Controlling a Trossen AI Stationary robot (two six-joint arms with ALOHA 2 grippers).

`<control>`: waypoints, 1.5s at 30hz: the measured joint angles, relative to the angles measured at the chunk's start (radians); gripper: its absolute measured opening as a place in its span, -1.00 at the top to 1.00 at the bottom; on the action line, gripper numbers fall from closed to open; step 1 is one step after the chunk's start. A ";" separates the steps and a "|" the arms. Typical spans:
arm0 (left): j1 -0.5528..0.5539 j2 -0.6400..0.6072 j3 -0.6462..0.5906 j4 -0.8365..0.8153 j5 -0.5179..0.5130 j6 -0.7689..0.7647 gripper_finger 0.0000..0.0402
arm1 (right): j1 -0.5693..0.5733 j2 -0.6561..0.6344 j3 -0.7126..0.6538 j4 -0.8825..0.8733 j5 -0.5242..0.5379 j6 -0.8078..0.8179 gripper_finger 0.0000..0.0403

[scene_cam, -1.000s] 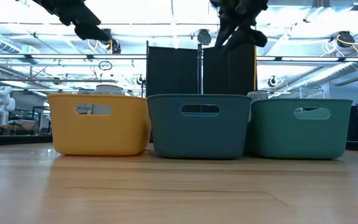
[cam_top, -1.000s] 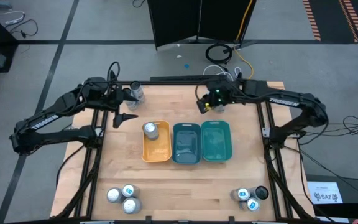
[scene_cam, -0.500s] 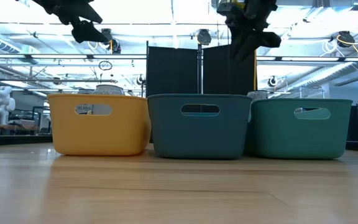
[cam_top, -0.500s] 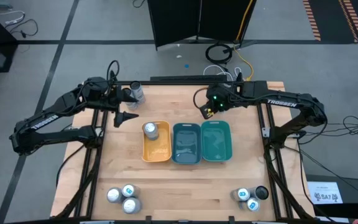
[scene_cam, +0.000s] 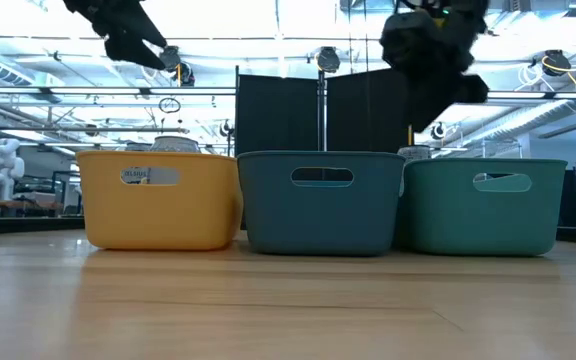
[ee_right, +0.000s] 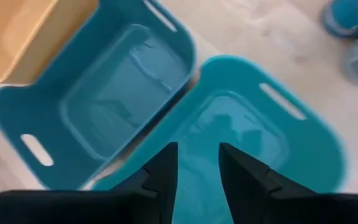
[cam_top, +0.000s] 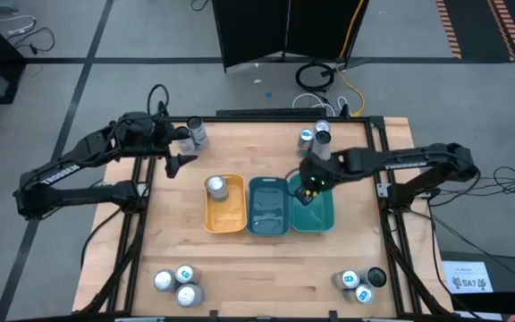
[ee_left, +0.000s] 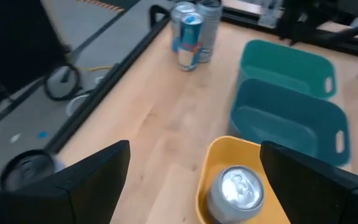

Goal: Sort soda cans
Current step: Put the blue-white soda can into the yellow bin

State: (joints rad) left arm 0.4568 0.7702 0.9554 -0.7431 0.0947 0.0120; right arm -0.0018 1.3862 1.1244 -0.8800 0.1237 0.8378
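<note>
A big light wooden table (cam_top: 266, 259) is seen from above. Three plastic trays are set side by side in the middle: a yellow tray (cam_top: 231, 219), a dark teal tray (cam_top: 267, 219) and a green-teal tray (cam_top: 325, 215).

The right gripper (cam_top: 311, 185) is held over the green-teal tray. Its fingers (ee_right: 165, 171) are kept close together with a small gap, and nothing is seen between them. The left gripper (cam_top: 179, 164) is held near the back left of the table, just behind the yellow tray. It is spread wide and nothing is held in it.

The small round metal soda cans are found in many spots. One silver can (cam_top: 215, 185) is already laid in the yellow tray. Two cans are left at the back left edge, close to the left gripper. Three cans (cam_top: 314, 135) are stood together at the back right. Three cans (cam_top: 177, 283) are grouped at the front left, and three more (cam_top: 362, 283) at the front right.

Things could go wrong from here. A back left can could be knocked off the edge if it is bumped by the wide fingers. One of the touching cans could be tipped while another is picked. A can could be dropped into the wrong tray if its colour is mixed up.
</note>
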 joint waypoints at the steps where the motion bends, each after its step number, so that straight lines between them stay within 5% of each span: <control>1: -0.018 0.000 0.015 -0.013 -0.036 -0.020 -0.83 | 0.009 -0.026 -0.041 0.045 0.000 0.016 0.47; 11: -0.310 0.067 0.092 -0.144 -0.374 -0.414 -0.83 | 0.114 -0.338 -0.262 0.129 0.008 0.172 0.47; 18: -0.570 0.267 0.109 -0.174 -0.518 -0.728 -0.83 | 0.188 -0.479 -0.264 0.088 0.038 0.169 0.47; 27: -0.839 0.448 0.353 -0.448 -0.628 -1.173 -0.83 | 0.236 -0.550 -0.264 -0.102 0.066 0.172 0.47; 34: -1.033 0.581 0.499 -0.752 -0.498 -1.528 -0.83 | 0.254 -0.557 -0.264 -0.166 0.089 0.151 0.47; 45: -1.244 0.609 0.507 -0.675 -0.172 -1.524 -0.83 | 0.253 -0.557 -0.264 -0.160 0.089 0.136 0.47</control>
State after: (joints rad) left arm -0.7875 1.3788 1.4628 -1.4181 -0.0773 -1.5120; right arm 0.2508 0.8291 0.8600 -1.0404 0.2127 0.9742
